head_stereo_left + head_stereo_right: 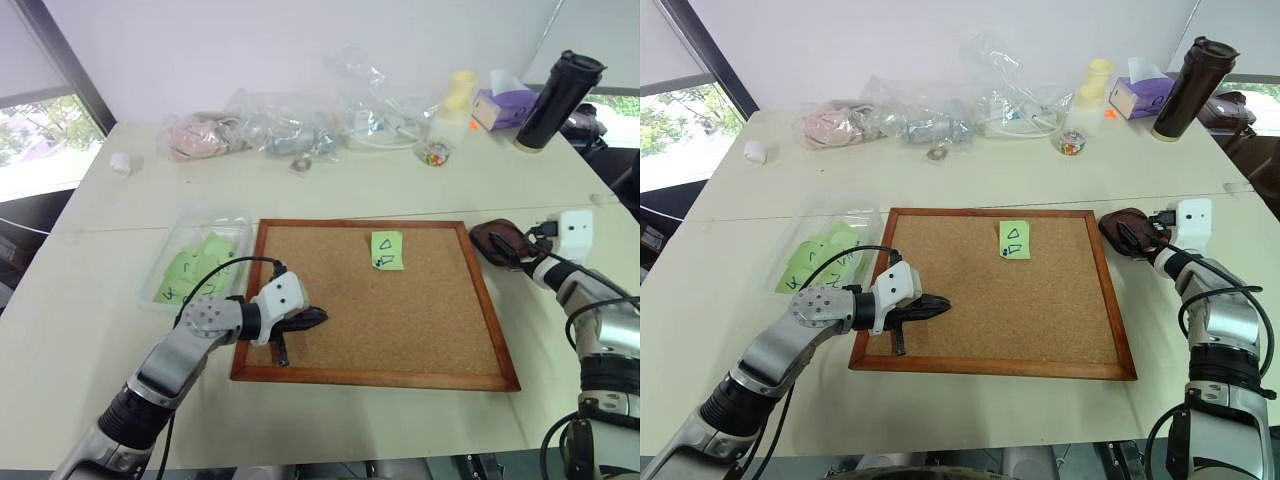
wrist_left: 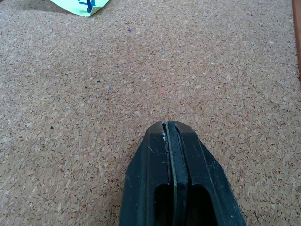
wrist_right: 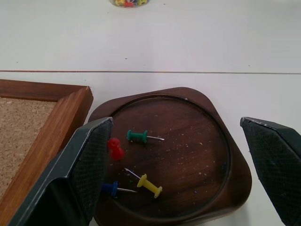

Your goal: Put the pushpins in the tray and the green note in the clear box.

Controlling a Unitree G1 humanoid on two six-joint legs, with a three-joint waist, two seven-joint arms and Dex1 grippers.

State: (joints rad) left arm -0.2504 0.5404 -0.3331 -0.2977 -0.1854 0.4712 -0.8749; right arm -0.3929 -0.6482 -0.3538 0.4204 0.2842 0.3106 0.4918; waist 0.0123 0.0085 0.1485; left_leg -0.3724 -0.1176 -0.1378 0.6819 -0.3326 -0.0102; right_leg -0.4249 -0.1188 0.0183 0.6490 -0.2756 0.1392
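A cork board (image 1: pixel 390 300) lies in the middle of the table (image 1: pixel 400 185), and everything else sits around it. The green note (image 1: pixel 387 250) — marked with a blue triangle — lies flat on the board, near its far edge and about midway along it. The left gripper (image 2: pixel 170 134) rests low over the cork near the board's near left corner, its two black fingers pressed together with nothing between them.

Just off the board's far right corner sits the tray (image 3: pixel 207 141), a dark brown rounded-square dish. Four pushpins lie on their sides inside it: a green pin (image 3: pixel 137 136), a red pin (image 3: pixel 115 148), a yellow pin (image 3: pixel 149 184) and a blue pin (image 3: pixel 111 188). The right gripper (image 3: pixel 176 141) hangs right over the tray with its fingers spread wide — one above the tray's board-side edge, the other past its opposite edge — and holds nothing.

Just beside the board's left edge lies the clear box (image 1: pixel 165 262), which holds several other green notes (image 1: pixel 200 262). Beyond the board's far edge are clear bags (image 1: pixel 290 122), a small jar (image 1: pixel 436 152), a tissue box (image 1: pixel 503 105) and a dark tumbler (image 1: pixel 556 98).
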